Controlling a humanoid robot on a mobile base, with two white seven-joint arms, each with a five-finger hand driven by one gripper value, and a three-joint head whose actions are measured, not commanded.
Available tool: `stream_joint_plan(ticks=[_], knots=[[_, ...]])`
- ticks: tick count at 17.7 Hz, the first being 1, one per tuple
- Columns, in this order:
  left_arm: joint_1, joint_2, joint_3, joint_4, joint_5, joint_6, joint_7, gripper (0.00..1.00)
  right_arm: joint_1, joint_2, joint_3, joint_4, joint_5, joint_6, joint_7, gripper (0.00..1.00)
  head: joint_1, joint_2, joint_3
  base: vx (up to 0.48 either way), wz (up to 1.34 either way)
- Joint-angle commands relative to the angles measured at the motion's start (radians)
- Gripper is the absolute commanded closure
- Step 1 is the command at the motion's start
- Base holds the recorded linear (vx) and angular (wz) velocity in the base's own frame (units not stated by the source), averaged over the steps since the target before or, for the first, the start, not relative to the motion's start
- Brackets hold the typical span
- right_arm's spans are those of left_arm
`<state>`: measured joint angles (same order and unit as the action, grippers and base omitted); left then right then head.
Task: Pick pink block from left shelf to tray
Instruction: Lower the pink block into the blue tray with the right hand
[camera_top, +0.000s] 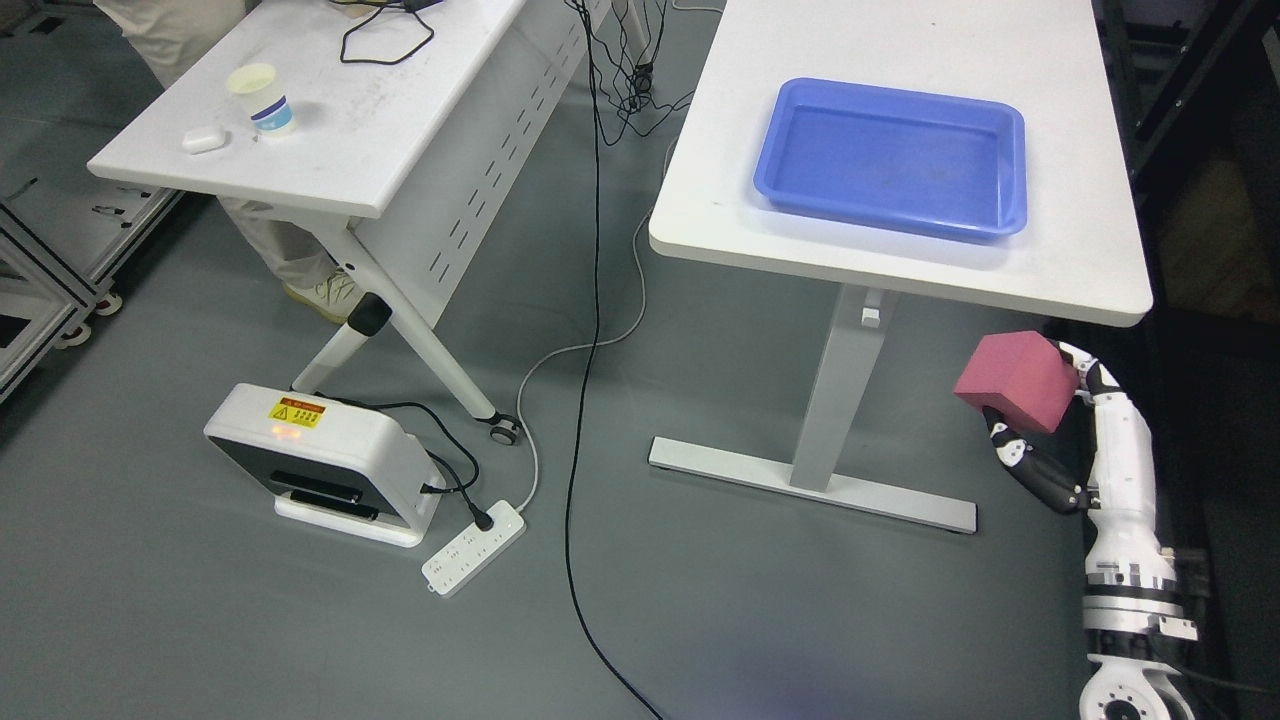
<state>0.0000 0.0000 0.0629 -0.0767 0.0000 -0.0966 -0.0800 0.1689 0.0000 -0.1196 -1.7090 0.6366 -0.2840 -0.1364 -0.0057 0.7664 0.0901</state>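
Observation:
My right hand comes in from the lower right and is shut on the pink block. It holds the block in the air below the front right corner of the white table. The blue tray sits empty on that table, above and to the left of the block. My left arm does not show. A metal rack on wheels shows at the left edge of the head view.
A second white table at the upper left carries a paper cup and a small white case. A white box device, a power strip and black cables lie on the grey floor. A person's legs stand behind the left table.

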Motion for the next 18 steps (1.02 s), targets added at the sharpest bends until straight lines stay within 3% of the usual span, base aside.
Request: stream_joint_plan(ticks=[1,18], knots=[[0.009,0.017,0.000,0.000,-0.002,-0.005,0.000,0.00,0.000,-0.017,0.009,0.000,0.000,0.000,0.001,0.95,0.0000,0.000,0.000,0.370,0.00],[0.009,0.017,0.000,0.000,-0.002,-0.005,0.000,0.00,0.011,-0.017,0.064,0.000,0.011,0.019,0.063,0.95,0.0000,0.000,0.000,0.326,0.00]])
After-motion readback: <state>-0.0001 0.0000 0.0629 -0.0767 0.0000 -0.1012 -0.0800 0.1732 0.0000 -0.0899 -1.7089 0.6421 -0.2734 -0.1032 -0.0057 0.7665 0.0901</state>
